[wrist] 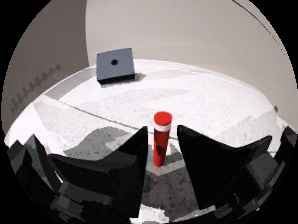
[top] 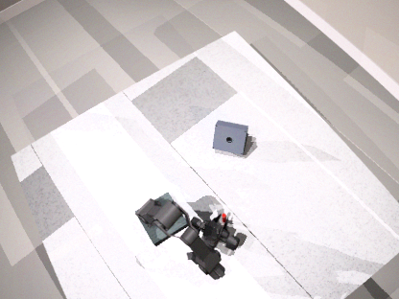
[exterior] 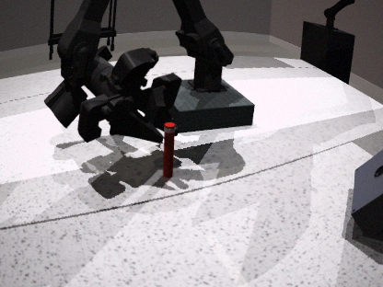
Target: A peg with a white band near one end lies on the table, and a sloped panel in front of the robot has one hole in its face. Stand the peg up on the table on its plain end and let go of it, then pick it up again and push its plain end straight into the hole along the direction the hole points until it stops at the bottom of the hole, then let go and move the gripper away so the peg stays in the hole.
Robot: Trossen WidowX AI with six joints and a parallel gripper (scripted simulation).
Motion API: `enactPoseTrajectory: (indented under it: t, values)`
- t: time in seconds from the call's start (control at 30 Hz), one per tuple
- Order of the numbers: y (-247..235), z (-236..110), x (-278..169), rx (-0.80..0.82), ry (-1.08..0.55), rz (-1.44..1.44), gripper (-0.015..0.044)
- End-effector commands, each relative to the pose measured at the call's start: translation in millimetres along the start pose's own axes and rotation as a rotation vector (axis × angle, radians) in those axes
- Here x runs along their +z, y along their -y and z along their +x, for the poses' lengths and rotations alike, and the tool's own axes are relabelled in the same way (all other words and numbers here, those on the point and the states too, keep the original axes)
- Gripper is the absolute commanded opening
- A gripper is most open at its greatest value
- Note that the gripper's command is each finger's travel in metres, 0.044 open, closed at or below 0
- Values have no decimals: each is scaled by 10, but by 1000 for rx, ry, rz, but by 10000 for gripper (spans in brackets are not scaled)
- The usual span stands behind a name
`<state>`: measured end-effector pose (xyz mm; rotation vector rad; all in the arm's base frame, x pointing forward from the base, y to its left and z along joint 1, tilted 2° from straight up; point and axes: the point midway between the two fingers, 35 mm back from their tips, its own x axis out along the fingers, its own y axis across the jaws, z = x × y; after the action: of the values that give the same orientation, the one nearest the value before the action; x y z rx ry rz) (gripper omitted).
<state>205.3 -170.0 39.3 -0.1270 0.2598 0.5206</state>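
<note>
The peg (exterior: 168, 152) stands upright, probably light, stiff and tippy. The gripper (wrist: 161, 156), open around it, should grip mid-shaft; the panel (wrist: 115, 64) sits at 11 o'clock.

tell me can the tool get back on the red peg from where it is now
Probably yes. The peg stands upright on the table with the open tool straddling its upper part, fingers apart from it on both sides. Nothing sits between them, so closing should grip it.

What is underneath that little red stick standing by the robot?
Only the speckled table: the red peg stands upright on it, its dark shadow beside it. The open pincer straddles it. The peg's bottom face is hidden, pressed against the table.
</note>
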Motion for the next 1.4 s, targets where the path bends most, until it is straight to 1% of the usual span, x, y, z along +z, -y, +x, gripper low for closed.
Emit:
enactPoseTrajectory:
  t: [0.0, 0.07, 0.47, 0.67, 0.73, 0.9, 1.0, 1.07, 1.23, 1.37]
  values:
    - [0, 0, 0, 0, 0, 0, 130]
    - [0, 0, 0, 0, 0, 0, 130]
    - [0, 0, 0, 0, 0, 0, 440]
    - [0, 0, 0, 0, 0, 0, 440]
    - [30, -34, 88, -3, -2, -2, 440]
    - [129, -287, 823, -27, -15, -13, 440]
    - [65, -423, 1312, -41, -23, -18, 440]
    - [8, -472, 1515, -47, -26, -20, 440]
    - [-4, -472, 1536, -44, -30, -19, 440]
    - [-81, -376, 1459, 36, -110, 3, 440]
